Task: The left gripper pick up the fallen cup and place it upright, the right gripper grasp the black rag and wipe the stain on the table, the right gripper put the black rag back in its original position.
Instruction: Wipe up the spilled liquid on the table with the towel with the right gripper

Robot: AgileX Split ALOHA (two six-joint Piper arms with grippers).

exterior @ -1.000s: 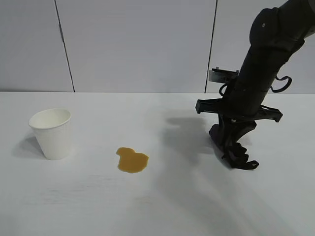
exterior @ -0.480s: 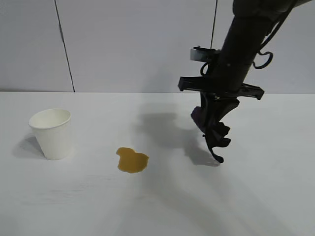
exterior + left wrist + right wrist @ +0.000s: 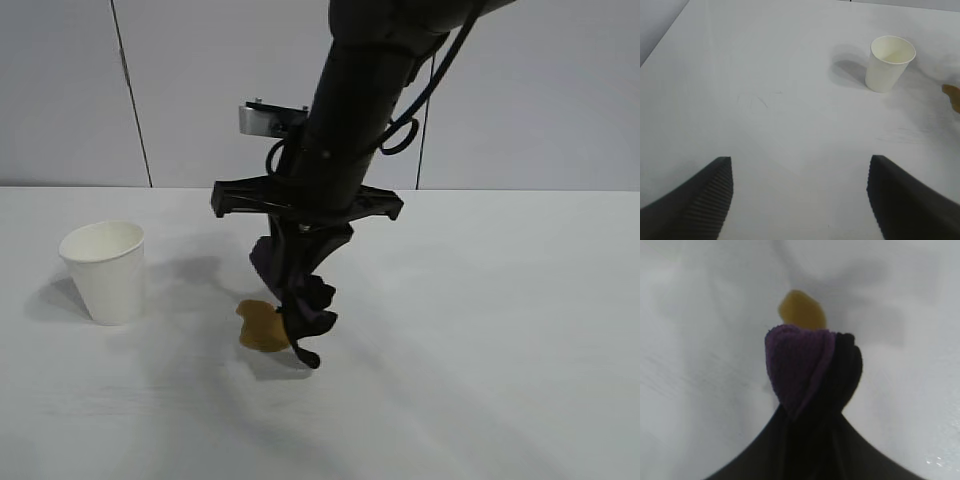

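Right tool (image 3: 300, 330) gripping black rag (image 3: 296, 290), perhaps touching stain (image 3: 260, 326); cup (image 3: 105, 270) upright.

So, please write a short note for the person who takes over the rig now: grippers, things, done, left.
Left gripper: open, parked, holds nothing.
Right gripper: shut on the black rag, right at the stain.
Cup: upright on the table, left of the stain in the exterior view.
Done: cup righted, rag grasped.
Left: wipe the stain, put the rag back.
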